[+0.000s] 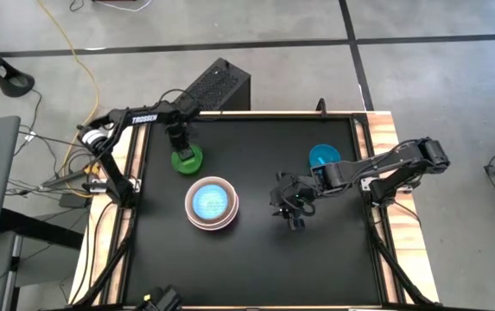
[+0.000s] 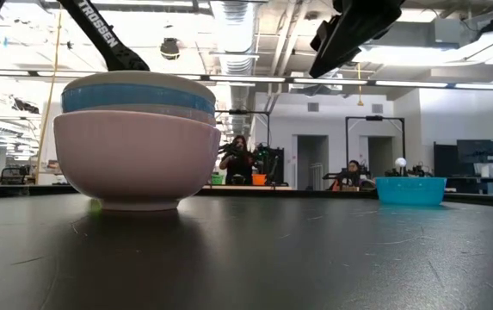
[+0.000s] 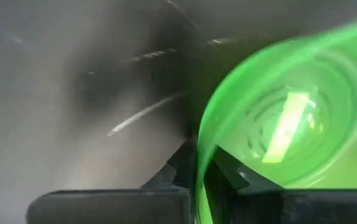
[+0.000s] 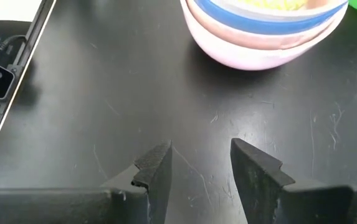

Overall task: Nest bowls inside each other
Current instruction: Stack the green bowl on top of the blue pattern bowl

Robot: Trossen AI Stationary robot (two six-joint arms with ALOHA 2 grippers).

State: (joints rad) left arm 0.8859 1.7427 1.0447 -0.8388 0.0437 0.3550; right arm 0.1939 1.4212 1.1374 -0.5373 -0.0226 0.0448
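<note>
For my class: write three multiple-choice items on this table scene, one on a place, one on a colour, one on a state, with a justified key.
1. Where does the teal bowl stand?
A. by the right arm's side of the table
B. inside the stack
C. beside the green bowl

2. What colour is the outermost bowl of the nested stack?
A. green
B. pink
C. teal

3. How is the left pincer?
A. wide open
B. holding the stack
C. shut on the green bowl

Key: 1 A, it sits alone near the right arm. 2 B, pink wall outside. 3 C, fingers pinch the green rim.
</note>
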